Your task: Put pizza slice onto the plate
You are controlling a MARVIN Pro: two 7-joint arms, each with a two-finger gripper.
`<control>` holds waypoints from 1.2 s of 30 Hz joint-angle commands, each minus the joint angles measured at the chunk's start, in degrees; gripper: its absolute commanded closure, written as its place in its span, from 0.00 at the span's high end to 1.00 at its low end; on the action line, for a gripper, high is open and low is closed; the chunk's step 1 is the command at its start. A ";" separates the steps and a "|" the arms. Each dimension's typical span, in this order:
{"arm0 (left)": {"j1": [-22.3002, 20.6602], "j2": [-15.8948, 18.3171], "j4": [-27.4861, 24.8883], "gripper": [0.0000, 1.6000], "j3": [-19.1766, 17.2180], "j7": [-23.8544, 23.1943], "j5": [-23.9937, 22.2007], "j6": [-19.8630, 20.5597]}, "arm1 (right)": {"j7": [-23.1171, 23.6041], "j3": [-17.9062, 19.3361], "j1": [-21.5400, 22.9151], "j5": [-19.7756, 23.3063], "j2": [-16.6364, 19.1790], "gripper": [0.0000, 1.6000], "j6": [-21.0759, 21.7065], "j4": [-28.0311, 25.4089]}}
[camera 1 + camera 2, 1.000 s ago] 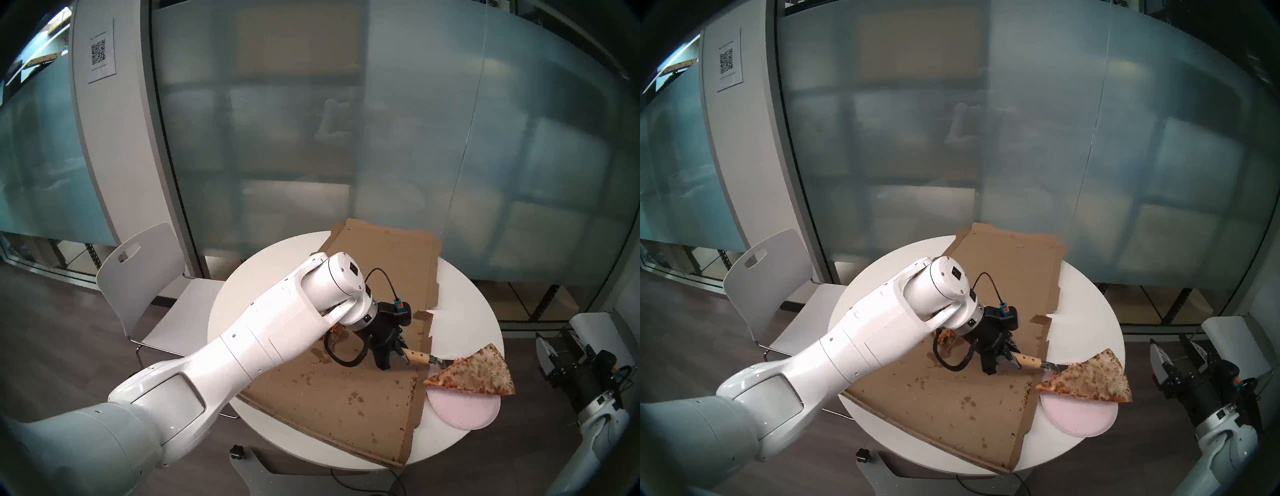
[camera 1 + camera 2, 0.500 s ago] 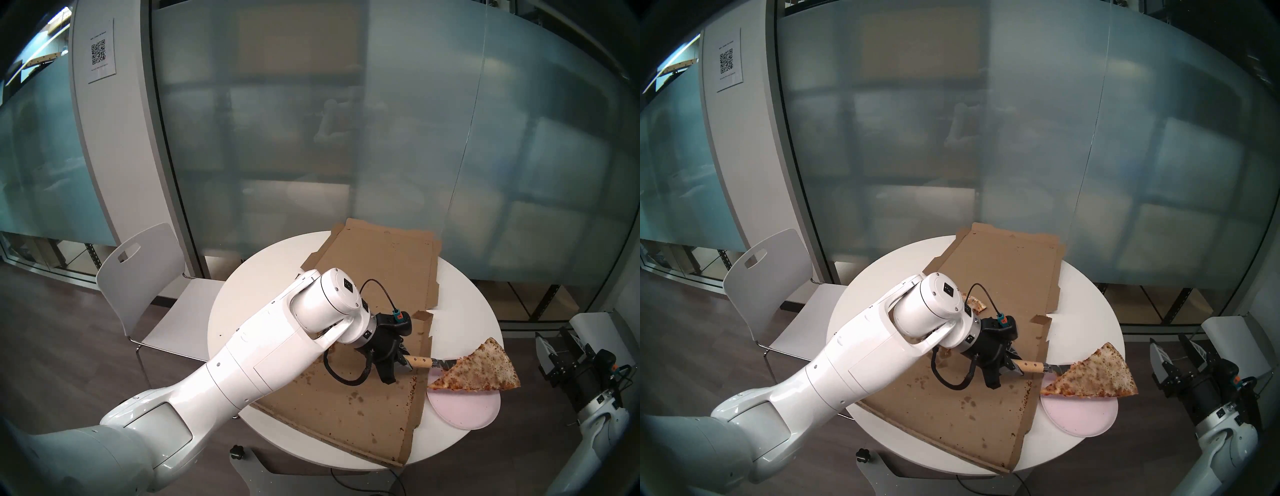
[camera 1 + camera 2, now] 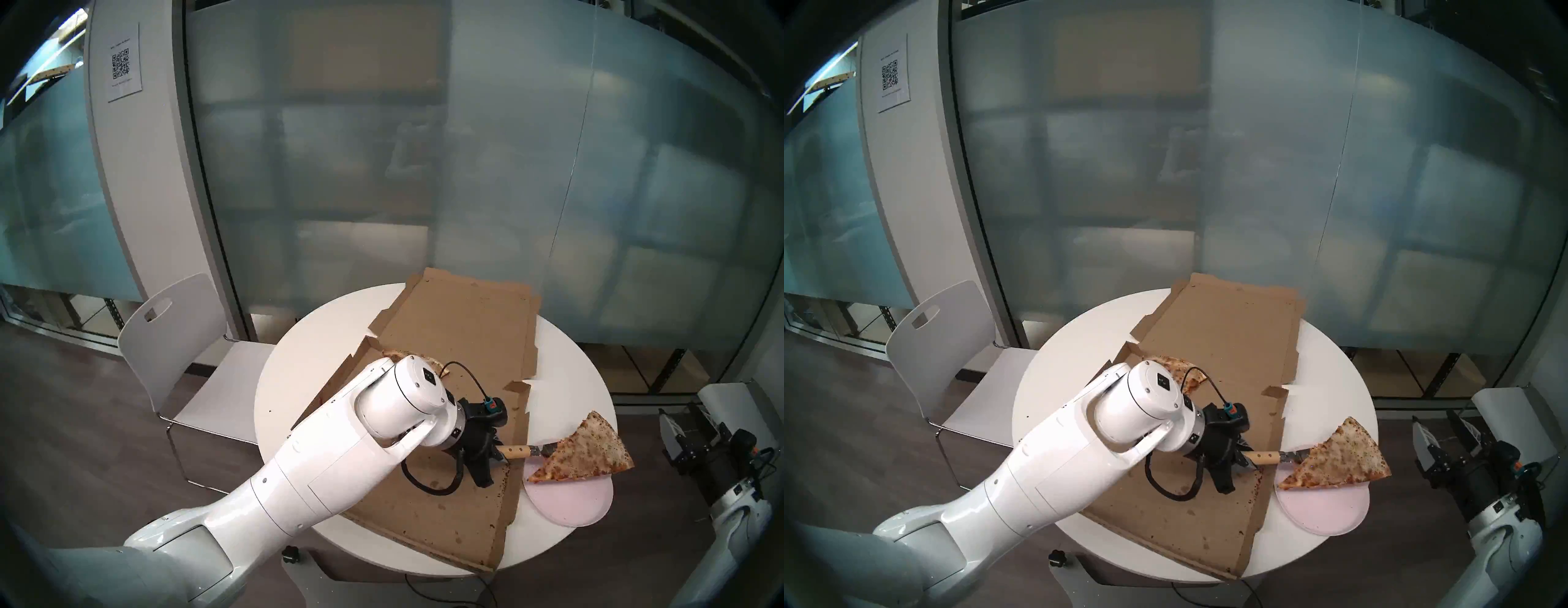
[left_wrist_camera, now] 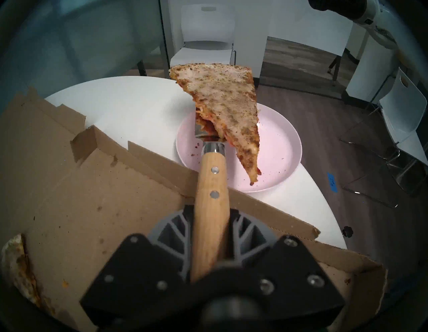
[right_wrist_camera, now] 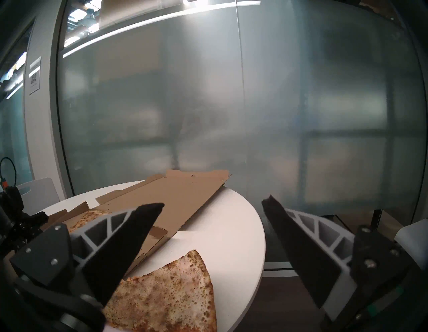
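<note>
Left wrist view: left gripper jaws clamp the spatula, carrying the pizza slice above the plate; lowering remains. Right gripper jaws gape, idle.

Smaller slice half behind left arm; spatula blade under pizza slice.

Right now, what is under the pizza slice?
The pizza slice rides on a spatula held above the pink plate. The slice hides most of the blade and part of the plate.
</note>
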 commanded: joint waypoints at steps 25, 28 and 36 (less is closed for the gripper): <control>2.52 -0.18 -3.23 0.00 1.85 5.30 4.84 -1.48 | -0.10 -0.68 1.22 -0.48 0.60 1.00 0.23 -0.41; 2.46 -0.13 -3.31 0.00 2.21 5.62 5.44 -1.40 | -0.16 -0.71 1.29 -0.48 0.72 1.00 0.26 -0.30; 0.87 1.16 -3.87 0.00 5.24 5.48 8.46 -1.80 | -0.34 -1.07 1.64 -0.58 1.16 1.00 0.43 -0.09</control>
